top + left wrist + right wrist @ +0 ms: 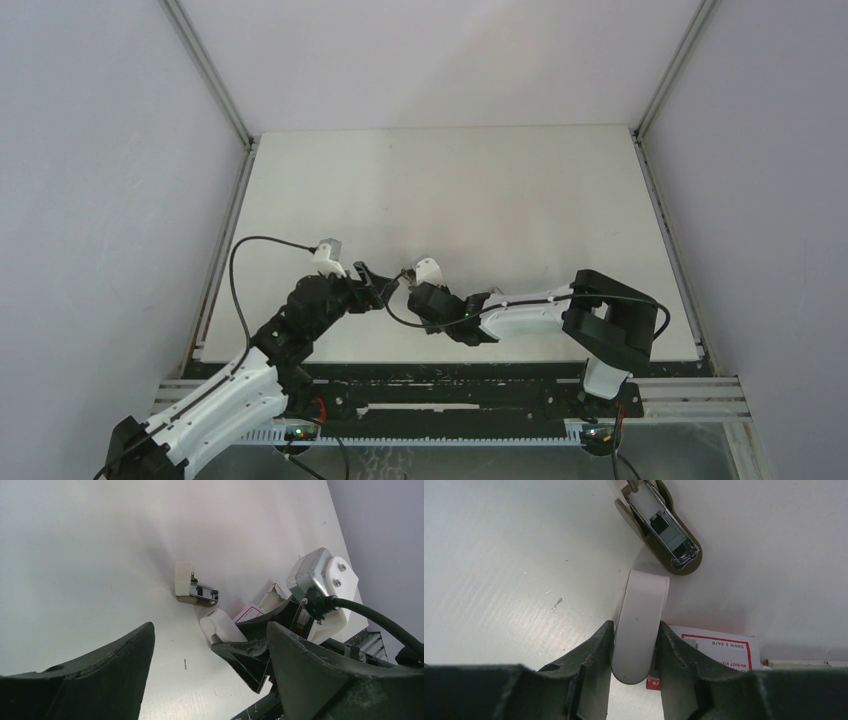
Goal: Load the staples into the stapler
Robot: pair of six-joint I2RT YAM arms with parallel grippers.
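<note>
Now, at the left, the left gripper stands wide open and holds nothing. Between the arms the stapler is on the table. A separate white object is pinched by the right gripper, and the metal channel lies just beyond. I cannot tell if the staples are inside. If the smooth object slips, it may twist and knock the channel away.

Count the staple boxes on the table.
1: the red-and-white staple box lies beside the right gripper, which clamps a separate white object. Others may be hidden.
</note>
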